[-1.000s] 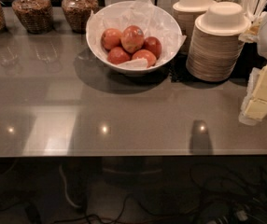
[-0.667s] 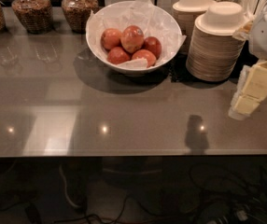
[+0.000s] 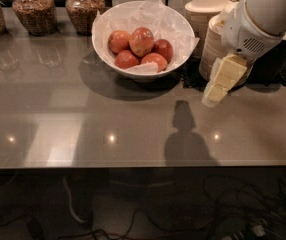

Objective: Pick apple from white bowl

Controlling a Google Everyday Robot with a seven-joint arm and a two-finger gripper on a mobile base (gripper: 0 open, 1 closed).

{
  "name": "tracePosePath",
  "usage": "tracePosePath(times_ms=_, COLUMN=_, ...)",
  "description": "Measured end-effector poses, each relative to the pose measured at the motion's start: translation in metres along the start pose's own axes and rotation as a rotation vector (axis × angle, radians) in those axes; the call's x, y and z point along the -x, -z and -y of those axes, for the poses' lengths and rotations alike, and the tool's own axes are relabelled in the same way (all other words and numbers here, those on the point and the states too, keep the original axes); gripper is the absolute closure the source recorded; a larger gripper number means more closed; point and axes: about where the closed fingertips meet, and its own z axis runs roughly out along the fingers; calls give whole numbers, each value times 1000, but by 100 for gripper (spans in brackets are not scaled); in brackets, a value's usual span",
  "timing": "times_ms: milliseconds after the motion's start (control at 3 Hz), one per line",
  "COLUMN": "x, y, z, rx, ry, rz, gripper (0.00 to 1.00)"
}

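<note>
Gripper (image 3: 214, 91) has shifted left from the right edge and now hangs over the table (image 3: 58, 114) right of centre, just in front of the stacked paper bowls (image 3: 209, 49). It's open. Apples (image 3: 142, 40) still sit in the white bowl (image 3: 101, 50), upper centre, bowl unmoved.

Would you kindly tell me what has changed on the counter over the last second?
The gripper has moved left over the counter, from the right edge toward the white bowl, and more of the arm has come into view. Nothing was picked up or released. The apples, the bowl, the stacked paper bowls and the jars stayed put.
</note>
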Motion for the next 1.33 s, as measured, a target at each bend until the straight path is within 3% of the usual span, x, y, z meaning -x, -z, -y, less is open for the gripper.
tracePosePath(times_ms=333, x=25, y=-21, z=24, rx=-36, ry=15, rz=74, gripper=0)
tracePosePath(times_ms=667, x=51, y=-33, z=52, rx=-87, ry=-10, rz=185, gripper=0)
tracePosePath(times_ms=1333, x=55, y=-33, z=56, rx=-125, ry=-2, rz=193, gripper=0)
